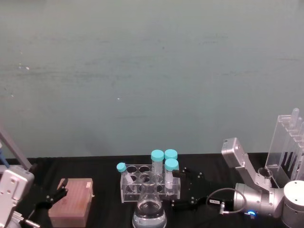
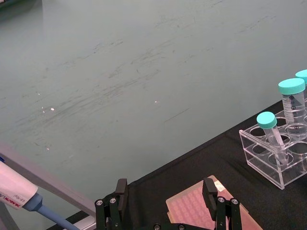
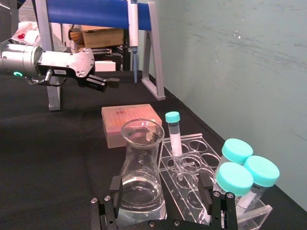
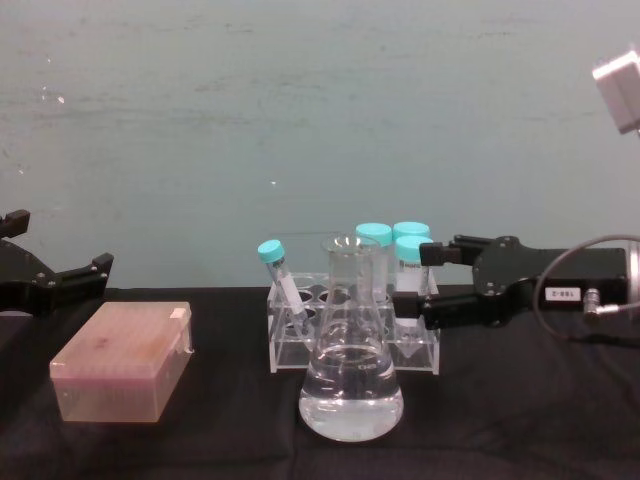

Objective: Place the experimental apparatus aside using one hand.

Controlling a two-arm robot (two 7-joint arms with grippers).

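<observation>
A glass conical flask (image 1: 149,210) (image 4: 351,375) holding clear liquid stands at the table's front centre. Just behind it is a clear tube rack (image 1: 151,186) (image 4: 300,352) with teal-capped tubes. My right gripper (image 1: 176,188) (image 4: 428,282) is open and low at the rack's right end. In its wrist view the flask (image 3: 141,167) and the rack (image 3: 192,182) sit ahead between its spread fingers (image 3: 115,188). A tall acrylic pipette rack (image 1: 286,145) stands at the far right. My left gripper (image 1: 54,195) (image 2: 164,190) hangs open at the far left.
A pink tip box (image 1: 72,203) (image 4: 123,373) lies on the black cloth (image 4: 520,420) left of the flask, right beside the left gripper. A blue-and-grey pipette stand (image 3: 86,12) rises at the table's left end. A teal wall (image 1: 152,71) backs the table.
</observation>
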